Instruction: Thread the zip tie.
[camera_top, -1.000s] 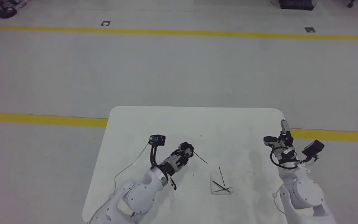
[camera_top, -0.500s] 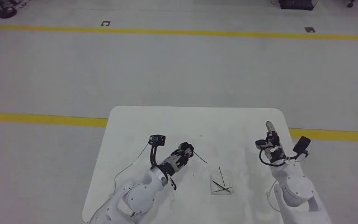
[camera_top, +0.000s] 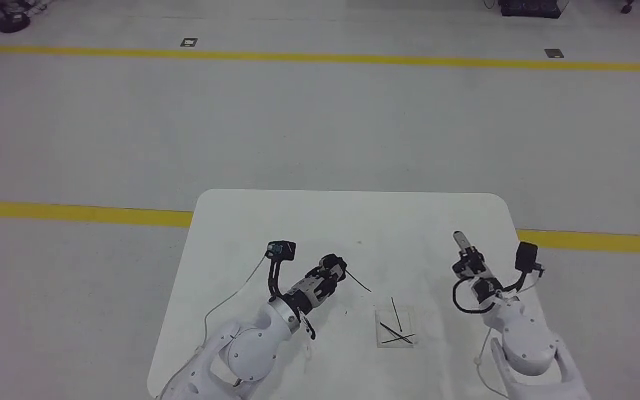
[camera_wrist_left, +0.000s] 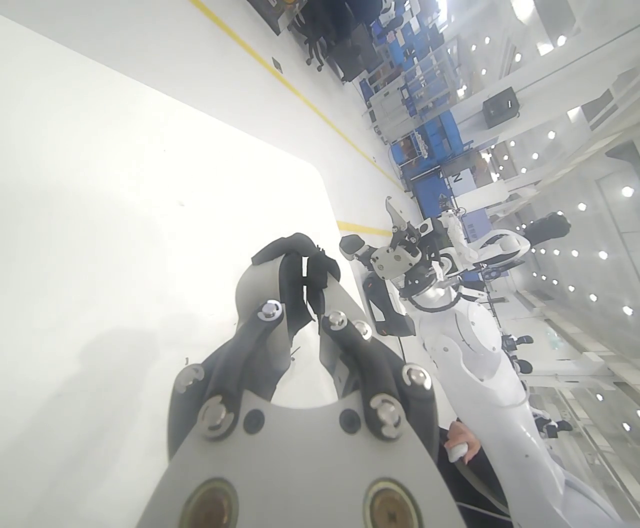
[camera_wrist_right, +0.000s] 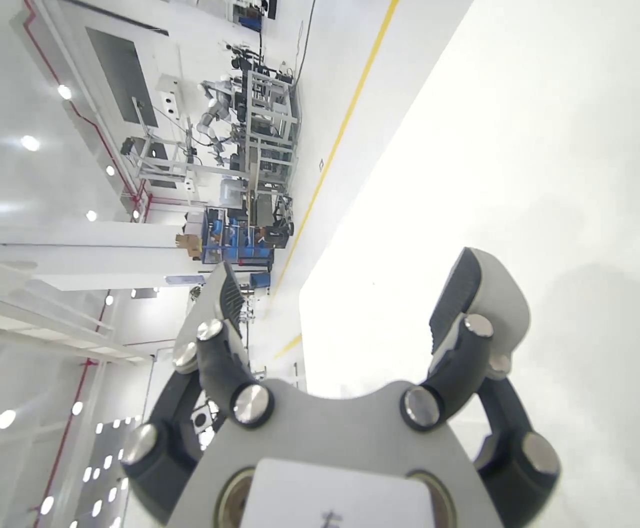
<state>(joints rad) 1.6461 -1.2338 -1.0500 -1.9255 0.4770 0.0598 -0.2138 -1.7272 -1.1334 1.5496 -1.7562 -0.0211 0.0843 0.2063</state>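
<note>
Pinching the black zip tie (camera_top: 357, 282) mid-table (camera_top: 300, 215), the left gripper (camera_wrist_left: 306, 265) angles rightward; the right gripper (camera_wrist_right: 345, 267) hovers near the right edge, fingers spread. Spare ties (camera_top: 397, 331) lie toward the front edge.

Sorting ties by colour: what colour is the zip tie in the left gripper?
The zip tie is black, clearest in top view.

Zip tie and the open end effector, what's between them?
Only bare table between the zip tie and the right end effector, in the top view.
</note>
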